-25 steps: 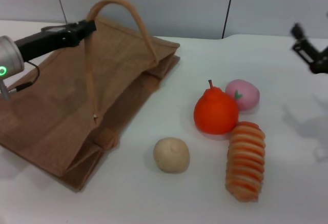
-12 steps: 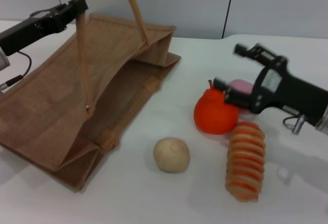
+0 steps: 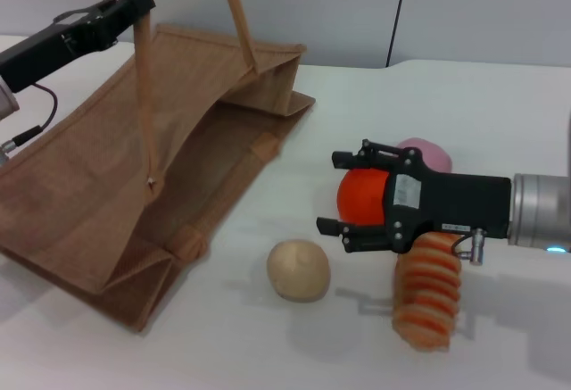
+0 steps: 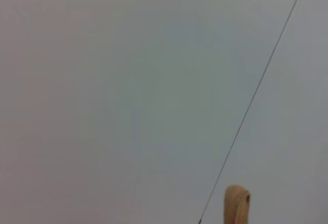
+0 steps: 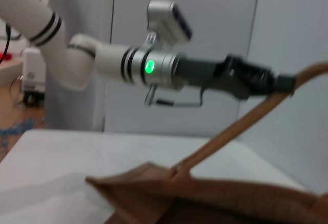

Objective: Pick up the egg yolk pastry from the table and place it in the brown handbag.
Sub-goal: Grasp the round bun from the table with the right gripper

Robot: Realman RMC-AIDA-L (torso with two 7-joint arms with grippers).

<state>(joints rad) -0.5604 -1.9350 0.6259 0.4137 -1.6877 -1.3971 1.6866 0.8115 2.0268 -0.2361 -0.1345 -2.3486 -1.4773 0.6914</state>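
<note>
the small, matte, pale beige ball of an egg yolk pastry [image 3: 299,269] sits untouched on the white counter [image 3: 268,354], just right of the near corner of the big tan-brown burlap handbag [image 3: 107,203]. nothing has gone into the bag yet; grasp, carry and drop are all outstanding.

the left pincer [image 3: 138,2] is clamped on one rope-like looped handle [image 3: 143,87] at the far left, holding it up so the coarse woven mouth gapes toward the pastry. the right pincer [image 3: 335,192], black and boxy, hovers with its fingers apart just right of the pastry and in front of the glossy orange fruit [image 3: 361,198]; it holds nothing.

a pink round peach [image 3: 428,153] peeks out behind the arm. a ribbed orange-and-tan bread roll [image 3: 426,296] lies below it, near right.

judgement: roughly the approach stage, bag prepared, pick not begun.
</note>
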